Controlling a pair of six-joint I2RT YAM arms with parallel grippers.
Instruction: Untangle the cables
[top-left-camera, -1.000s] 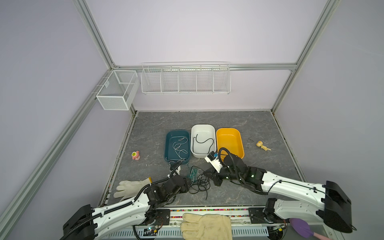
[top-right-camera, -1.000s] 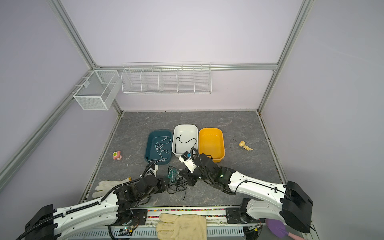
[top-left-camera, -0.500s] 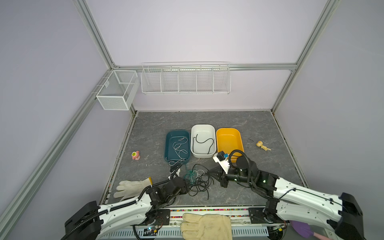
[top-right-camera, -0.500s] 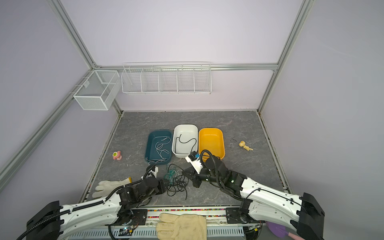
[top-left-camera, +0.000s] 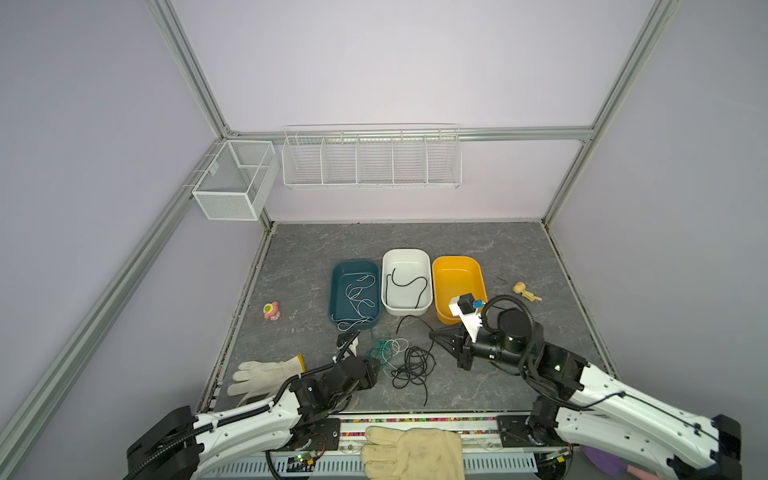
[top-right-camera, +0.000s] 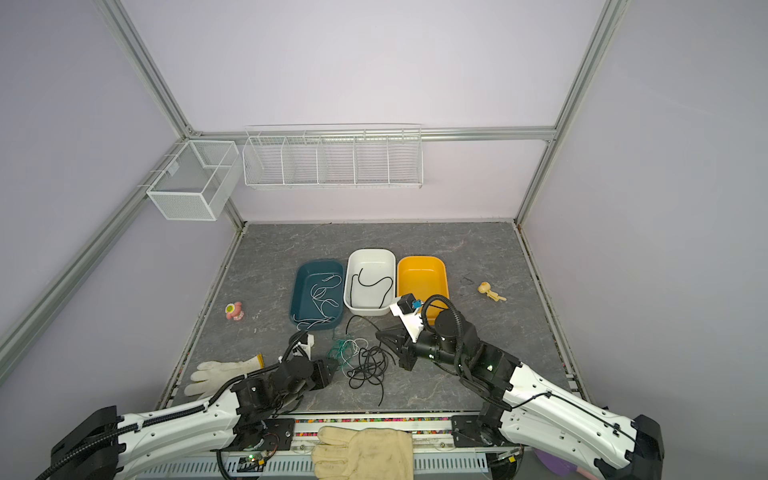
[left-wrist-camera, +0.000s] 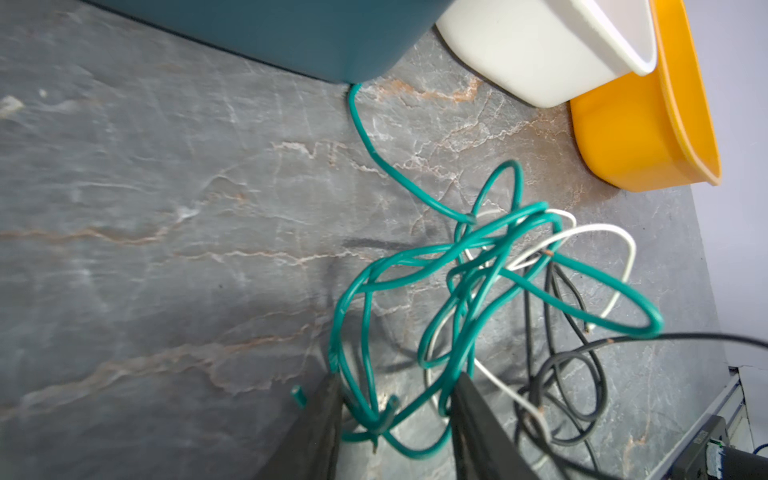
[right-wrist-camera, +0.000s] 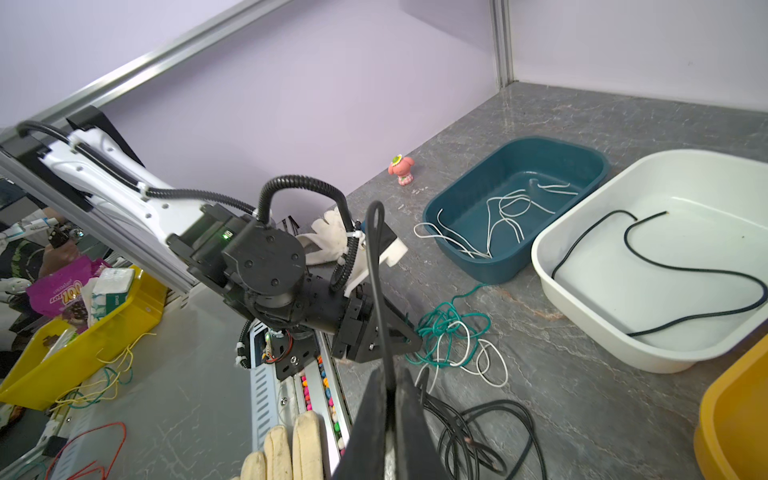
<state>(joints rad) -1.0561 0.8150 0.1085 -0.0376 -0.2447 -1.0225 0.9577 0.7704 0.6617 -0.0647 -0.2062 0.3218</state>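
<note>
A tangle of cables lies on the grey floor in both top views: teal loops (top-left-camera: 379, 352), white loops (top-left-camera: 398, 344) and black coils (top-left-camera: 412, 366). My left gripper (top-left-camera: 376, 366) (left-wrist-camera: 397, 386) sits at the tangle's left edge. Its jaws stand apart, open, with teal cable (left-wrist-camera: 457, 291) loops between them. My right gripper (top-left-camera: 432, 332) (right-wrist-camera: 388, 374) is shut on a black cable (right-wrist-camera: 376, 266) that arcs up from its tips. More white cables (top-left-camera: 357, 299) lie in the teal bin (top-left-camera: 332, 291). One black cable (top-left-camera: 409, 284) lies in the white bin (top-left-camera: 405, 251).
An orange bin (top-left-camera: 457, 259) stands right of the white one. A white glove (top-left-camera: 266, 374) lies left of my left arm, and a tan glove (top-left-camera: 411, 453) on the front rail. A pink toy (top-left-camera: 271, 311) and a wooden figure (top-left-camera: 524, 289) lie apart. Wire baskets (top-left-camera: 370, 158) hang on the back wall.
My right arm has drawn back to the right with the black cable in its jaws. The left gripper has stayed at the teal loops and its jaws have narrowed slightly.
</note>
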